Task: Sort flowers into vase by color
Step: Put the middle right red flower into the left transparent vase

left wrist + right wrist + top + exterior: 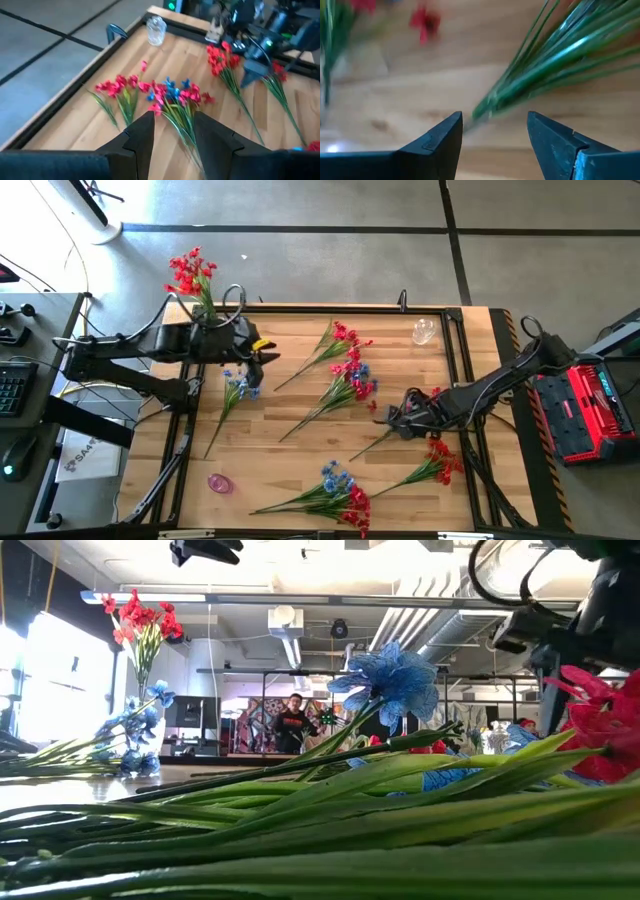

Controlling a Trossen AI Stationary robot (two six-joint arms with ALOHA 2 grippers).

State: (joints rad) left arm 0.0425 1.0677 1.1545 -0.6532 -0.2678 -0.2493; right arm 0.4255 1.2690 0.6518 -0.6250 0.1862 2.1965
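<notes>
While stems [540, 60] blur, right hand [495, 132] gapes (blooms cropped).

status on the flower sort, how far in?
Early. Done: one red bunch stands in the vase at the table's far-left corner. In hand: nothing; right gripper is open at a stem end, left gripper open. Left: red and blue sprays across the table.

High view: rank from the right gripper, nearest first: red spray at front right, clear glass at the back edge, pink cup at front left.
From the right gripper, jaws open:
1. Red spray, just in front of it.
2. Clear glass, back edge, right of centre.
3. Pink cup, far across at front left.
</notes>
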